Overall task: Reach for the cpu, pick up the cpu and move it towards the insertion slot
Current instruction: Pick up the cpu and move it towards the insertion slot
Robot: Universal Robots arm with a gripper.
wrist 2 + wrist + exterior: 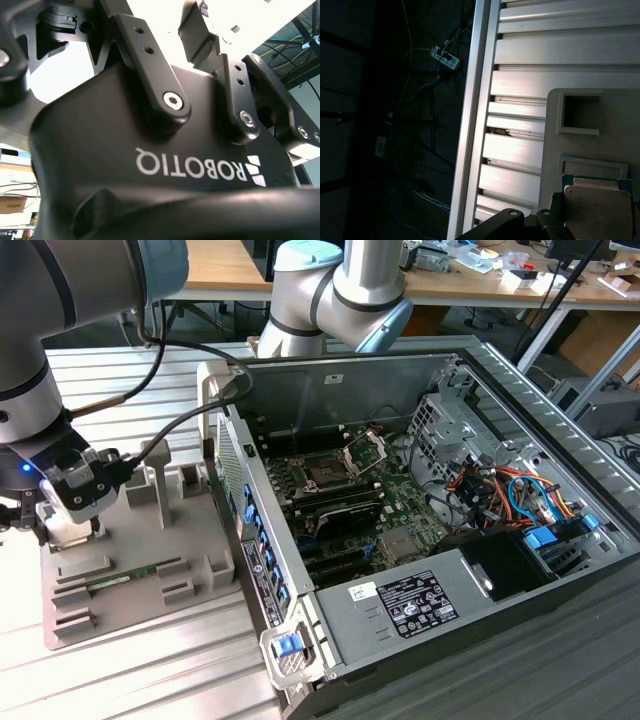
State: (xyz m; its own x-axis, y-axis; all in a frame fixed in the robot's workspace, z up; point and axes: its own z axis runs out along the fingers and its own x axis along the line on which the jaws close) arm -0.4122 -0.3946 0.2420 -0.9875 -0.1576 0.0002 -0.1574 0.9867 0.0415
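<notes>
- Under the gripper (pixel 72 515), at the exterior view's left, lies a grey fixture (pixel 150 570) on the slatted table (pixel 130 670); the gripper hangs low over the fixture's far-left corner.
- The gripper is part open; whether it is clamped on anything cannot be told.
- In the second wrist view its black housing (pixel 125 150) stands against bright light.
- The first wrist view has the cpu (pixel 600 210) lying flat in the fixture, silvery top up, with a green edge showing along one side.
- A dark part of the gripper stands right at the cpu's edge; whether it touches cannot be told.
- A square recess (pixel 580 112) is sunk into the fixture just beside the cpu.
- A thin green memory stick (pixel 125 581) lies flat on the fixture, nearer the exterior camera than the gripper.
- Right of the fixture in the exterior view is the open case (pixel 400 600), lying on its side.
- Inside it, the slot (pixel 326 472) sits on the board with its metal frame (pixel 365 448) swung up, well apart from the gripper and cpu.
- Orange and blue cables (pixel 500 490) bunch toward the case's right end.
- Beyond the case, the arm (pixel 340 290) rises, with a wooden desk (pixel 220 265) behind it.
</notes>
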